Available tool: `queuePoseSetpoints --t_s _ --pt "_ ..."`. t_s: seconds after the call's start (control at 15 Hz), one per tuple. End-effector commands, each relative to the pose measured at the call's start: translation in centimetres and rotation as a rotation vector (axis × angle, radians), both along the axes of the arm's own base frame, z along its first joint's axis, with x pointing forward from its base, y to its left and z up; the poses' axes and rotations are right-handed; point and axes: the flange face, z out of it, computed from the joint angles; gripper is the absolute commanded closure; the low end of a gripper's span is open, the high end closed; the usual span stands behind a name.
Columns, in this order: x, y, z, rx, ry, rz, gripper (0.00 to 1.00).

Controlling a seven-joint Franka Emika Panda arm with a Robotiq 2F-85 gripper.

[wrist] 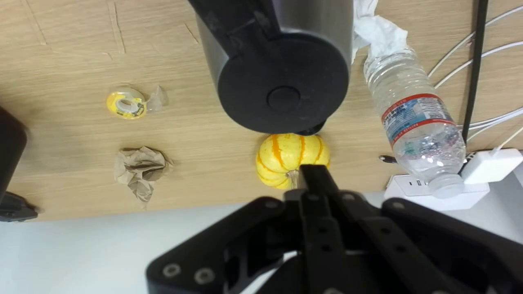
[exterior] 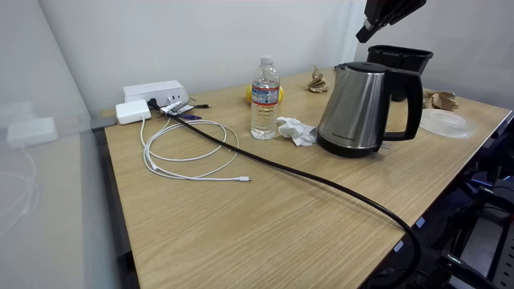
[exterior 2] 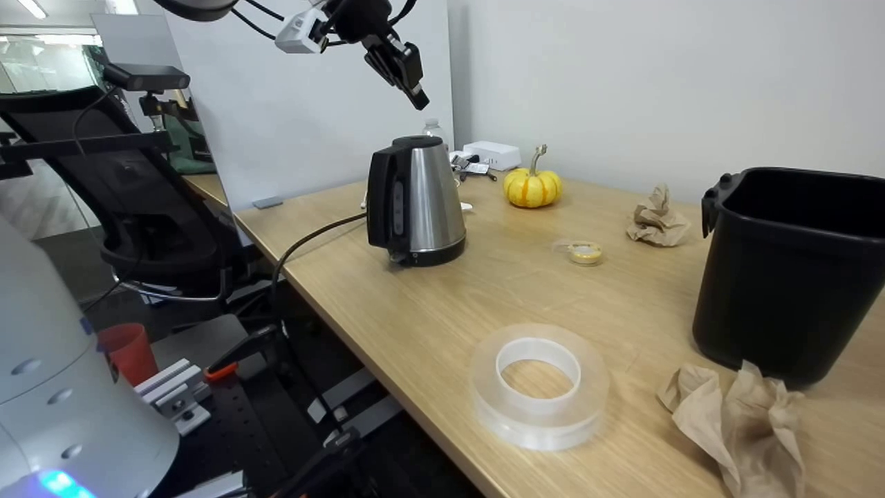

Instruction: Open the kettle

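The brushed steel kettle [exterior: 353, 108] stands upright on the table in both exterior views [exterior 2: 437, 200]. Its black lid [exterior: 367, 67] lies flat and closed on top. Its black loop handle [exterior: 415, 104] shows at the side. In the wrist view I look down on the lid [wrist: 282, 81] and the round button on it [wrist: 283, 99]. My gripper [wrist: 316, 175] is shut with its fingertips together and nothing between them. It hangs in the air above the kettle, apart from it, in both exterior views [exterior: 364, 34] [exterior 2: 417, 97].
A clear water bottle [exterior: 265, 100] and crumpled white tissue [exterior: 296, 130] stand beside the kettle. A yellow pumpkin [exterior 2: 532, 187], small tape [exterior 2: 585, 253], large tape roll [exterior 2: 539, 387], brown paper [exterior 2: 658, 218] and a black bin [exterior 2: 788, 290] are on the table. A black cable [exterior: 281, 165] crosses it.
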Motion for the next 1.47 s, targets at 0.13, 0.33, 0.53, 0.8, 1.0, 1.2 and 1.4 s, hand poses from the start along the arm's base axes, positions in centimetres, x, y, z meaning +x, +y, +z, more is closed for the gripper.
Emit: queuePoseSetpoints --t_s 0.13,0.33,0.53,0.8,1.0,1.2,1.4 --pt "-0.1 0.0 -0.9 -0.027 0.037 -0.002 1.00" --pt "0.0 -0.4 -1.4 -0.040 0.055 -0.009 1.00" --pt "0.3 -1.1 -2.3 -0.048 0.071 -0.013 1.00" --pt "0.4 -1.5 -3.9 -0.057 0.115 -0.016 1.00" --pt "0.4 -1.5 -3.5 -0.055 0.109 -0.012 1.00" --pt "0.4 -1.5 -3.4 -0.057 0.114 -0.011 1.00" --pt "0.3 -1.5 -3.5 -0.059 0.122 -0.008 1.00"
